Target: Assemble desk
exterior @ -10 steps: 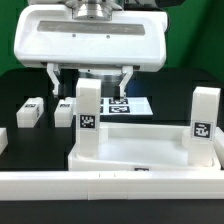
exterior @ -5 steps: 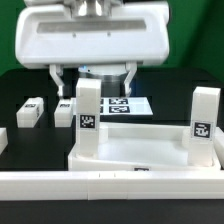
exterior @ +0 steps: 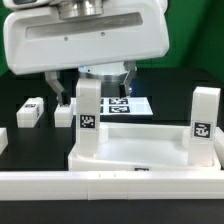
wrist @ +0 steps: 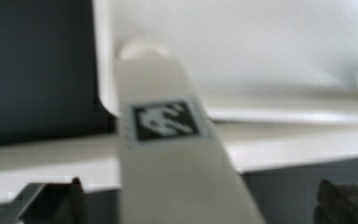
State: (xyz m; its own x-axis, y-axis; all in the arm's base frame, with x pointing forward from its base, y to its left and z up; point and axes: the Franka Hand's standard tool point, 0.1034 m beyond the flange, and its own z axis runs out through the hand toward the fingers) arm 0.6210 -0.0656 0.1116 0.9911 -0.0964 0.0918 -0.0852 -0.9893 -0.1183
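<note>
The large white plastic tray-like tabletop (exterior: 140, 150) with its raised rim lies at 6 o'clock in the exterior view, just behind a long white rail (exterior: 60, 185). 2 white tagged block legs stand upright in it: the 9 o'clock leg (exterior: 89, 125) and the 3 o'clock leg (exterior: 205, 125). Off the tabletop toward 10 o'clock, a loose leg (exterior: 30, 112) and a second loose leg (exterior: 66, 110) lie on the black table (exterior: 190, 85). The marker board (exterior: 135, 105) sits flat at 12 o'clock.

The white two-finger gripper (exterior: 95, 98) hangs over the 9 o'clock leg. In the wrist view that leg (wrist: 167, 150) rises between the dark fingertips (wrist: 48, 200), with a gap on each side. The claw (wrist: 197, 200) is spread wide and grips nothing.

We judge the step in hand to be seating this leg in its corner socket. The next move calls for centring on it, lowering, closing squarely on its flat sides, then turning or pressing it home without tilting it.
</note>
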